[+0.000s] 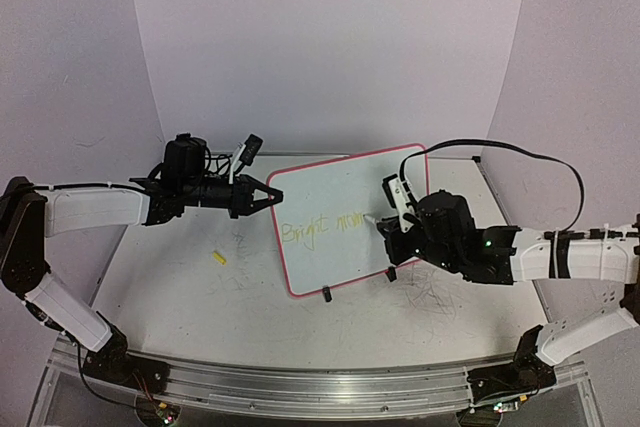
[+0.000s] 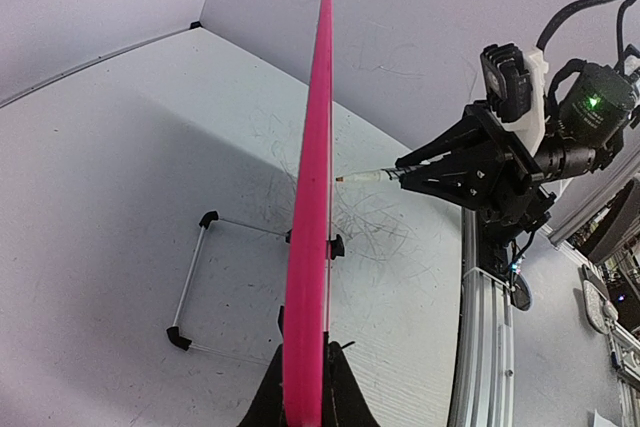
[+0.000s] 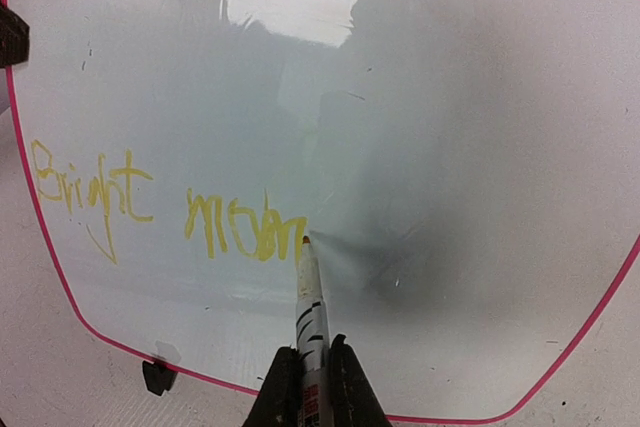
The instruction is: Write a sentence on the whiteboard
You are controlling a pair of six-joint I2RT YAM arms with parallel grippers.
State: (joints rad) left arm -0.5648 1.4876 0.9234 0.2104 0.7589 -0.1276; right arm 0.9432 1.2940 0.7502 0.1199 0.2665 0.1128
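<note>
Right pincer, marker, whiteboard sentence "Bright mom"

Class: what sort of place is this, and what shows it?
Likely a robot lab test cell: left arm and right arm bolted to a metal rail, a scribbled table, plain wall panels.

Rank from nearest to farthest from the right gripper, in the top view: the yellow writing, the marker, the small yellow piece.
1. marker, held in the right gripper.
2. yellow writing, on the whiteboard, at the marker's tip.
3. small yellow piece, on the table, left of the whiteboard.
</note>
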